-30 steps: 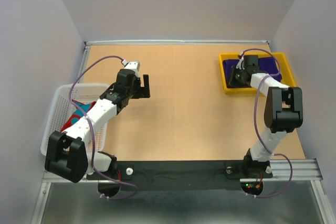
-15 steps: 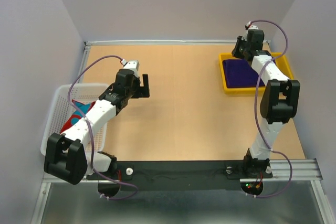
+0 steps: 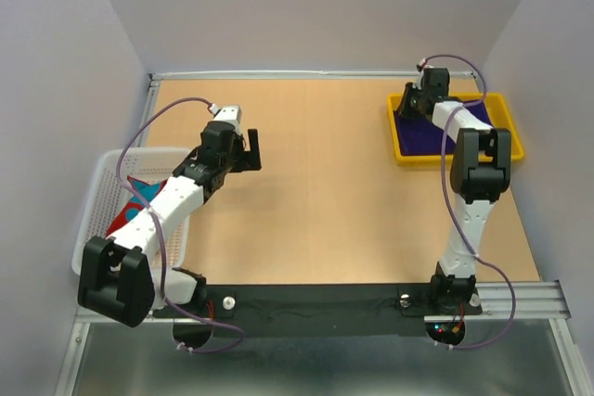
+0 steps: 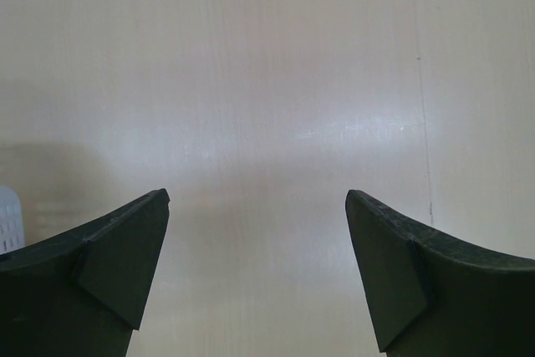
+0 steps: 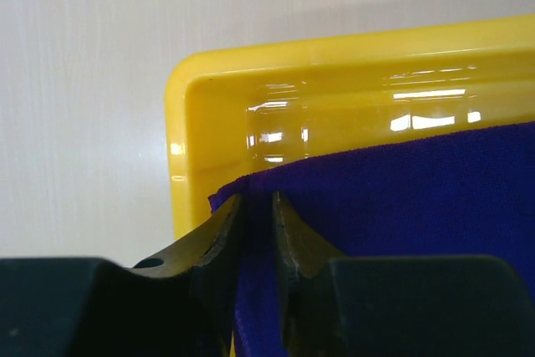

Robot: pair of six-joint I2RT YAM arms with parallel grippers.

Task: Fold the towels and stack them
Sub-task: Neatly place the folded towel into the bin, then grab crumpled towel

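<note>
Nearest, lower left of the top view: the red towel with light-blue marks [image 3: 133, 203] lies bunched in the white mesh basket [image 3: 90, 220]. Judge it soft, light and limp. It'll drape and drag on the mesh, so take it by a corner or hem, not mid-cloth. The left gripper [image 4: 257, 198] hangs over bare wooden table [image 4: 267, 81] just right of the basket, with its jaws spread wide, holding nothing and touching nothing. Farther back, upper right: the purple towel [image 5: 401, 198] lies flat in the yellow tray [image 5: 334, 56], with its corner near the tray's upper-left inside corner. It's the same kind of cloth: no stiffness, grippy nap, so a corner pinch should hold but the rest will trail. The right gripper [image 5: 257, 206] is down at that corner, jaws opening from a narrow slit with purple cloth showing beneath through the gap, so it reads as not grasping the towel's edge. No other towels show in these views.
</note>
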